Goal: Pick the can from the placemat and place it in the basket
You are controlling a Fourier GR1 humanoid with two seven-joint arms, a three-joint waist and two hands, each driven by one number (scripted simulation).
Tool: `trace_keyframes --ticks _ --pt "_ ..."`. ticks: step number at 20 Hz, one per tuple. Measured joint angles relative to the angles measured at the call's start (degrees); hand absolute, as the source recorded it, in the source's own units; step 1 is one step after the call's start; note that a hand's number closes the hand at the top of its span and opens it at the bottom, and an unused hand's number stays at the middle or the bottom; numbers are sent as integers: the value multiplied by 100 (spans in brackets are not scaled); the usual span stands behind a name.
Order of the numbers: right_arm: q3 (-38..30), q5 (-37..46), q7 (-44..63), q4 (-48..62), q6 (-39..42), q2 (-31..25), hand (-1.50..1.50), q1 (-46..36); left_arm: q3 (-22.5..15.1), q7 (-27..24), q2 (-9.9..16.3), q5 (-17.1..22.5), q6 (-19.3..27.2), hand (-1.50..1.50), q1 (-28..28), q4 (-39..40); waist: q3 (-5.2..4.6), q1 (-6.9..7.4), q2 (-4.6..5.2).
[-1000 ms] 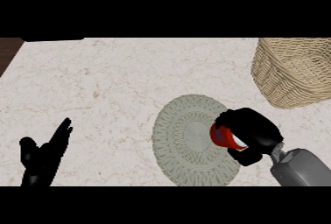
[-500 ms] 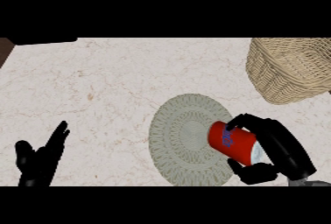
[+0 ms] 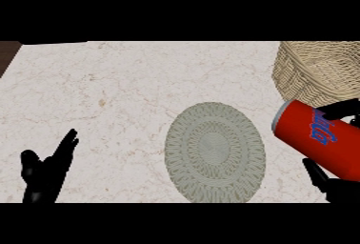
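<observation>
Marble desk (image 3: 126, 86) carries everything. Lower left, the left robot hand (image 3: 44, 172) rests open, fingers up. The round placemat (image 3: 215, 152) lies bare at centre. At right, the right robot hand (image 3: 337, 183) curls round the tilted red can (image 3: 320, 138), lifted toward the basket (image 3: 320, 71) above.

One view only, from the robot's head, looking steeply down onto the counter (image 3: 126, 90) from close above. The mat (image 3: 215, 152) sits just below centre, the basket (image 3: 320, 71) is cut off at 2 o'clock, the right hand (image 3: 337, 188) at 4 o'clock, the left hand (image 3: 45, 174) at 8 o'clock
</observation>
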Motion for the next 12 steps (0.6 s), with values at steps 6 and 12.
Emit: trace_keyframes --ticks 6,12 --pt "-1380 -1100 1199 127 222 -741 150 -967 -29 24 -10 -34 -72 0 -135 52 -6 154 23" --pt "-2143 -1835 1828 1104 498 -1654 150 -1920 -71 -51 -66 -83 -151 0 -262 164 -4 273 41"
